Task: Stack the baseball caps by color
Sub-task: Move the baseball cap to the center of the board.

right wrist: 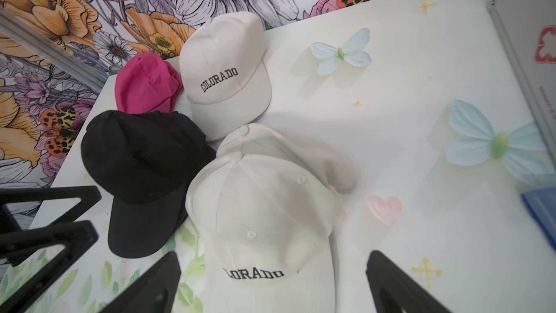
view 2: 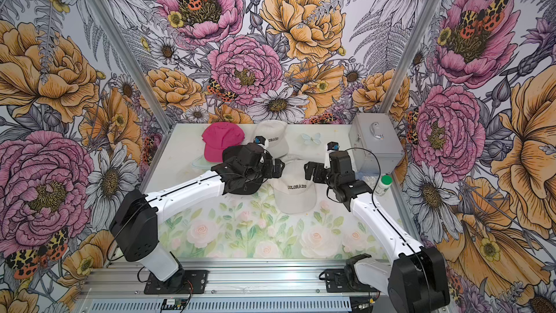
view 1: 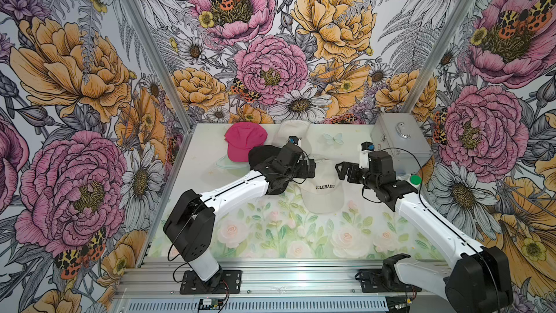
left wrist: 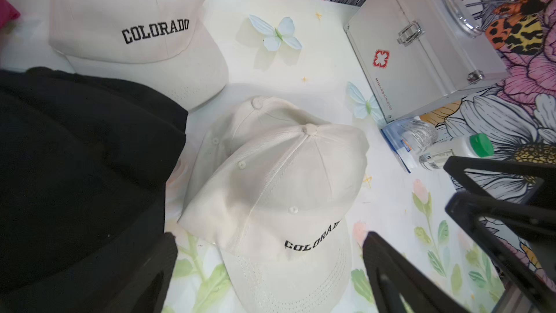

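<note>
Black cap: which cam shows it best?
Right wrist: the black cap shows crown and brim both, in clear view. Left wrist shows it cropped at the frame edge, a dark mass. In both top views the left arm covers most of it.

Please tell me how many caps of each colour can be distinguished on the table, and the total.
Cream caps: 3 (two stacked, one alone nearer the back wall)
Black caps: 1 distinguishable; any under it are hidden
Pink caps: 1 distinguishable; the same doubt applies
Total: 5 distinguishable
</note>
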Tool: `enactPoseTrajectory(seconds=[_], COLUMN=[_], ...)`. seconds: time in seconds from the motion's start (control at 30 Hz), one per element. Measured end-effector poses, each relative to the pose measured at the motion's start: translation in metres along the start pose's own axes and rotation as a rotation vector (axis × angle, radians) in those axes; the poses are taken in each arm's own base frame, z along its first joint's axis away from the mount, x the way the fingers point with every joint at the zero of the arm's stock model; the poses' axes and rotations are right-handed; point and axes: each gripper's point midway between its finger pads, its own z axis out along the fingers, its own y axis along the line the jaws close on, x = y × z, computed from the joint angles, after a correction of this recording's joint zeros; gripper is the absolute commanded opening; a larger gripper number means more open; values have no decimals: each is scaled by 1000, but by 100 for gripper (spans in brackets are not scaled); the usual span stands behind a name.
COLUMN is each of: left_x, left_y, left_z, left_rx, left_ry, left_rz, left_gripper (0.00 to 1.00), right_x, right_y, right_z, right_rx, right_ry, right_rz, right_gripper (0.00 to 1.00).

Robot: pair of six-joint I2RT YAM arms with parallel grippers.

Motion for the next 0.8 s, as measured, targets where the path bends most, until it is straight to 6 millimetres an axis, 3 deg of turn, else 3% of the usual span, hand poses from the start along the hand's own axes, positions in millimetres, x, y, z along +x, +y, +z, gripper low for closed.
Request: enactPoseTrajectory(seconds=[0.1, 0.23, 0.4, 0.5, 0.63, 0.8], left_x=[11, -4, -19, -11, -1, 3], left_y=[19, 35, 58, 68, 74, 76], left_z=[-7, -33, -52, -48, -43, -40], left_rx=[-58, -89, -118, -138, -152, -147], left_ry=[4, -69, -139, -123, -102, -99], left_rz=[-14, -50, -107, -122, -125, -125], left_gripper=[99, 99, 99, 99, 99, 99], right_x=[20, 41, 35, 27, 41, 47], right_y=[15, 24, 36, 30, 9, 1], right_z=[15, 42, 79, 104, 130, 133], right_rx=[-11, 43, 158, 260, 364, 425], right_ry=[62, 136, 146, 128, 164, 157], right_rz=[-42, -99, -170, -196, -208, -184], right_gripper=[99, 99, 99, 99, 99, 99])
